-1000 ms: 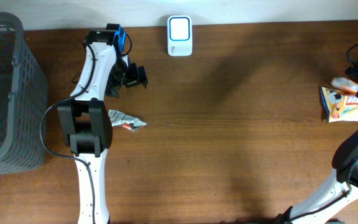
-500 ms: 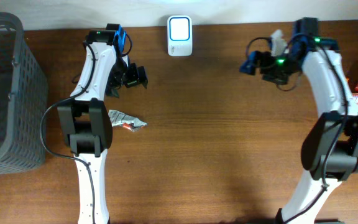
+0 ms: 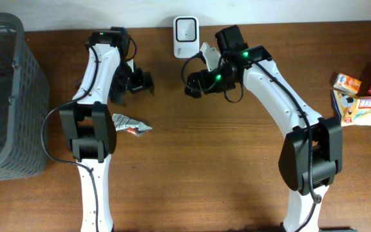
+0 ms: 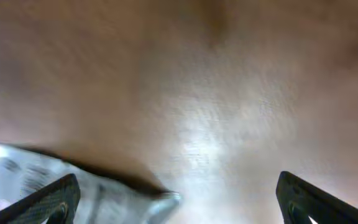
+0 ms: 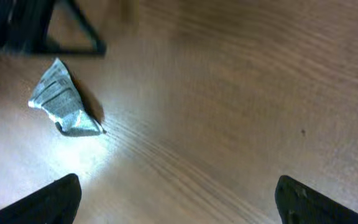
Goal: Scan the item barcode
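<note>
A crumpled silver packet with a red mark lies on the wooden table beside the left arm. It also shows at the lower left of the left wrist view, where the silver packet is blurred, and at the upper left of the right wrist view as the silver packet. The white barcode scanner stands at the table's far edge. My left gripper hangs open above the table beyond the packet, empty. My right gripper is open and empty, just below the scanner.
A grey mesh basket stands at the left edge. Several snack packs lie at the far right. The left arm's dark frame shows at the top left of the right wrist view.
The right arm has swung from the far right edge across to the middle, ending near the scanner. The left arm and the packet have hardly moved.
</note>
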Available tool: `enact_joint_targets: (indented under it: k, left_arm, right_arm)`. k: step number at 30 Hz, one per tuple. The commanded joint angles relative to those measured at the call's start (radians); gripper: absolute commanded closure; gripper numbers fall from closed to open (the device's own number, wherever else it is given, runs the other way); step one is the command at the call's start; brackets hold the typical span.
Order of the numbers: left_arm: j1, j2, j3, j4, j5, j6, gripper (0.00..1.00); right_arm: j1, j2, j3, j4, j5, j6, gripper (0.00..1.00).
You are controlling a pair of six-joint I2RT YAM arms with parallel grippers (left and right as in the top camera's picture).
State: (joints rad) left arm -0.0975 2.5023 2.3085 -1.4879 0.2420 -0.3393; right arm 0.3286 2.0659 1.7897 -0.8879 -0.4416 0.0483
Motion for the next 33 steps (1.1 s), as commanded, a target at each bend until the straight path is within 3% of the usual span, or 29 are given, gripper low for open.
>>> enact_joint_targets:
  k: [1, 4, 6, 9, 12, 15, 22, 26, 28, 30, 33]
  left_arm:
    - [0.006, -0.001, 0.011, -0.079, 0.194, 0.057, 0.04]
    - [0.013, -0.083, 0.011, -0.135, 0.074, 0.036, 0.11]
    - [0.011, -0.215, 0.011, -0.174, -0.103, -0.069, 0.11]
    - [0.001, -0.409, -0.005, -0.201, -0.207, -0.113, 0.01]
    - [-0.003, -0.634, -0.29, -0.2, -0.344, -0.237, 0.01]
    - [0.032, -0.781, -0.576, -0.055, -0.351, -0.252, 0.01]
    - [0.404, -0.778, -0.587, -0.005, -0.325, -0.204, 0.01]
    - [0.405, -0.778, -0.587, 0.003, -0.297, -0.183, 0.01]
    - [0.381, -0.778, -0.587, 0.0, -0.282, -0.154, 0.01]
    - [0.322, -0.778, -0.587, 0.004, -0.283, -0.13, 0.01]
    - [0.247, -0.778, -0.587, 0.045, -0.284, -0.14, 0.01]
  right_arm:
    - [-0.002, 0.007, -0.006, 0.005, 0.013, -0.008, 0.01]
    - [-0.002, 0.007, -0.006, 0.006, 0.013, -0.008, 0.01]
    - [-0.002, 0.007, -0.006, 0.006, 0.013, -0.008, 0.01]
    - [-0.002, 0.007, -0.006, 0.006, 0.013, -0.008, 0.01]
    - [-0.002, 0.007, -0.006, 0.006, 0.013, -0.008, 0.01]
    - [-0.002, 0.007, -0.006, 0.006, 0.013, -0.008, 0.01]
    - [-0.002, 0.007, -0.006, 0.06, 0.004, -0.007, 0.01]
    - [0.066, 0.032, -0.012, 0.102, -0.071, -0.058, 0.01]
    - [0.141, 0.068, -0.012, 0.134, -0.07, -0.123, 0.19]
    - [0.201, 0.101, -0.013, 0.214, -0.071, -0.119, 0.29]
    - [0.276, 0.155, -0.013, 0.348, -0.07, -0.123, 0.31]
